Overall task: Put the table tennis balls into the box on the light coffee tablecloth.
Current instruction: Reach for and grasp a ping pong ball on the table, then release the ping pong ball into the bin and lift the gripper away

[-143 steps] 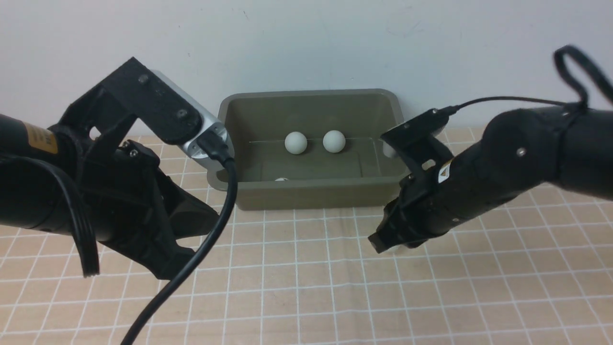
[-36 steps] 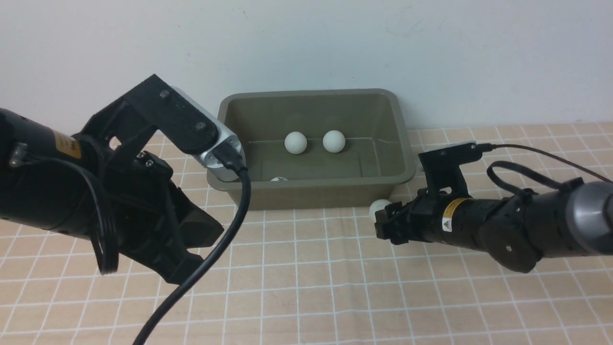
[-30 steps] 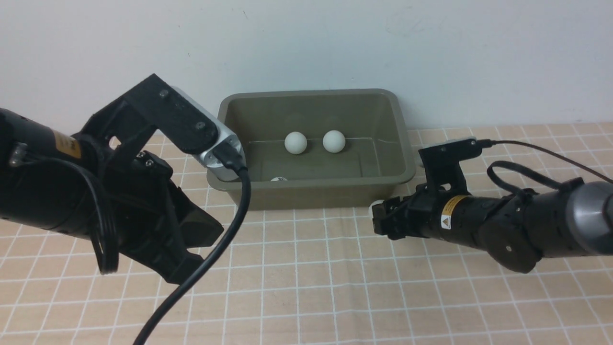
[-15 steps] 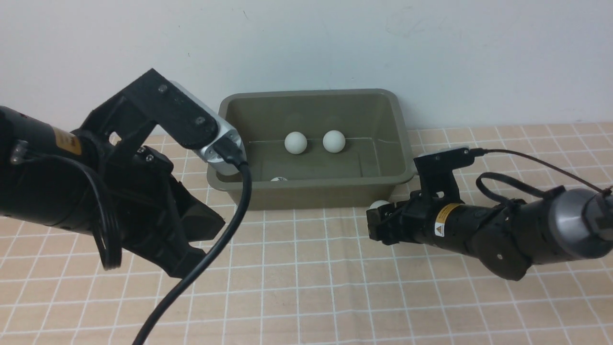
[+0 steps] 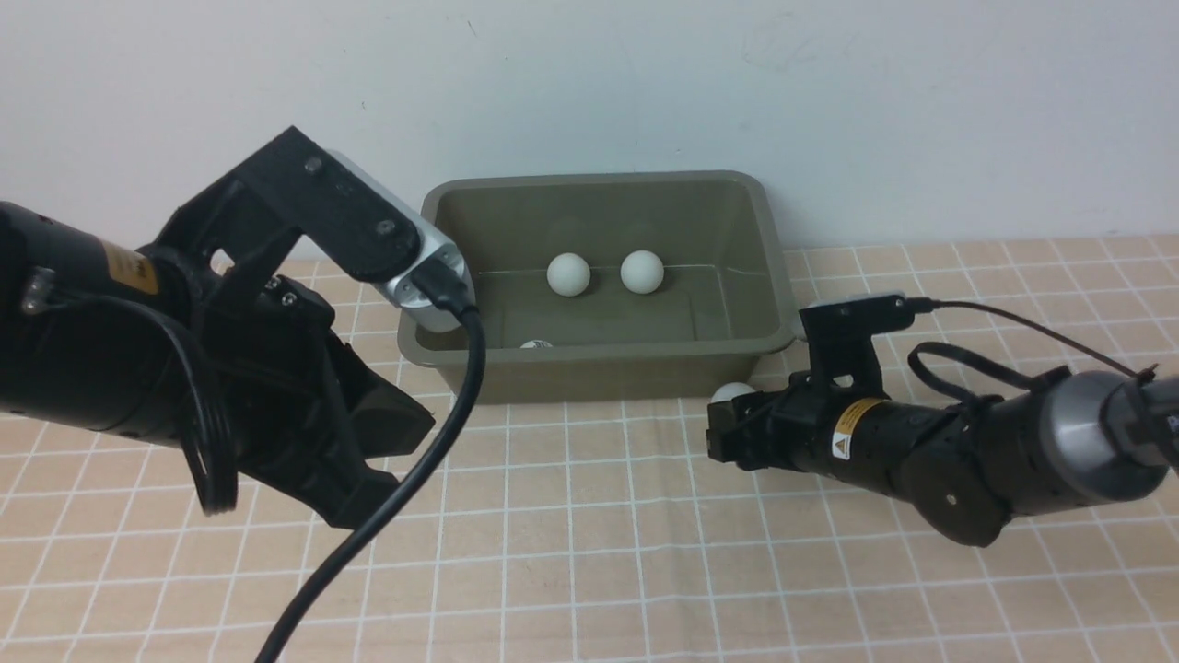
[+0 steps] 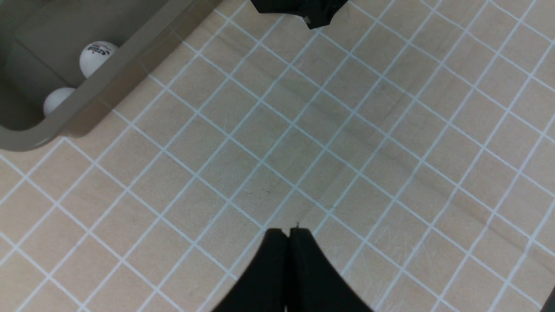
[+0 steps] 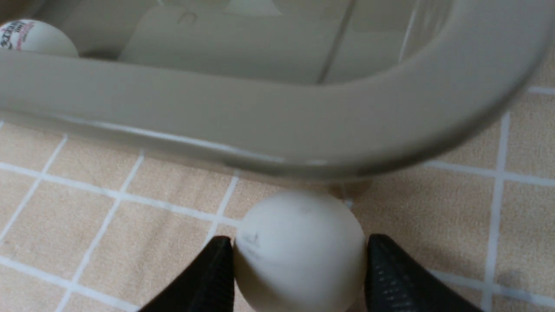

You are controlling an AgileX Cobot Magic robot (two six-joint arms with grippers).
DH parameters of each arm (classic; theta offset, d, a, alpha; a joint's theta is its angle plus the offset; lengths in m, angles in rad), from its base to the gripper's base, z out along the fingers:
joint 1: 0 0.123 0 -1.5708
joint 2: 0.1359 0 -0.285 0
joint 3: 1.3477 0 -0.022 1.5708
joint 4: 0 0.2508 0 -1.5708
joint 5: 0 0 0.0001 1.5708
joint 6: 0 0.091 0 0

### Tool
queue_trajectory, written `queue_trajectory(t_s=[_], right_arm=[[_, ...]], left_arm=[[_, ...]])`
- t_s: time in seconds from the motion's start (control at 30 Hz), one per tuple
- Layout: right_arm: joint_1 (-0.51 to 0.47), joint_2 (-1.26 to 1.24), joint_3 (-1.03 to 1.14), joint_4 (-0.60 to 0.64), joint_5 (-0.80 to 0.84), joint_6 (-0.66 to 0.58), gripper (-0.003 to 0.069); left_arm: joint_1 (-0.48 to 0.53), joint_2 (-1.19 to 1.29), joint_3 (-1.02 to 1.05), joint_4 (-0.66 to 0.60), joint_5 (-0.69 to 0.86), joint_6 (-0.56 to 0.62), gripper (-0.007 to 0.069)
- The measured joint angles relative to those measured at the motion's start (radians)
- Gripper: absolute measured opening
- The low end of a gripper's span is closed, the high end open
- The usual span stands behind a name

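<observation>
The right claw [image 7: 299, 249] is gripping a ball [image 5: 734, 392] sitting on the cloth [image 5: 589, 552] just beside the box's [image 5: 599, 373] near right corner, while the left claw [image 6: 288, 236] is hovering closed over the cloth left of the box, and three other balls [image 5: 568, 274] are lying in the box.

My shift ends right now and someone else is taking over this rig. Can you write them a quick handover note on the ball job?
Left gripper: shut, empty, hanging over the tablecloth, left of the box and nearer the robot.
Right gripper: low at the box's near right corner, closed on the loose ball with a finger against each side. The ball sits on the cloth.
Done: three balls show inside the box: far-left ball, far-right ball, near-wall ball. The near wall may hide more.
Left: lift the loose ball over the rim and release it inside.
</observation>
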Motion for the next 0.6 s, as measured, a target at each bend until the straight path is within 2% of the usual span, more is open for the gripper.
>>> queue_trajectory(t_s=[0.13, 0.17, 0.37, 0.5, 0.6], right_arm=[[0.0, -0.035, 0.0, -0.019, 0.09, -0.001, 0.0354], [0.0, -0.073, 0.0, -0.052, 0.192, -0.004, 0.0354], [0.0, -0.27, 0.001, -0.191, 0.539, -0.035, 0.0354], [0.0, -0.424, 0.001, -0.229, 0.632, -0.08, 0.0354], [0.001, -0.502, 0.001, -0.233, 0.561, -0.096, 0.0354]], left_arm=[[0.0, 0.0, 0.0, 0.0, -0.002, 0.001, -0.0069], [0.0, 0.0, 0.0, 0.0, -0.002, 0.001, -0.0069], [0.0, 0.0, 0.0, 0.0, -0.002, 0.001, -0.0069], [0.0, 0.0, 0.0, 0.0, -0.002, 0.001, -0.0069], [0.0, 0.0, 0.0, -0.001, -0.002, 0.001, -0.0069]])
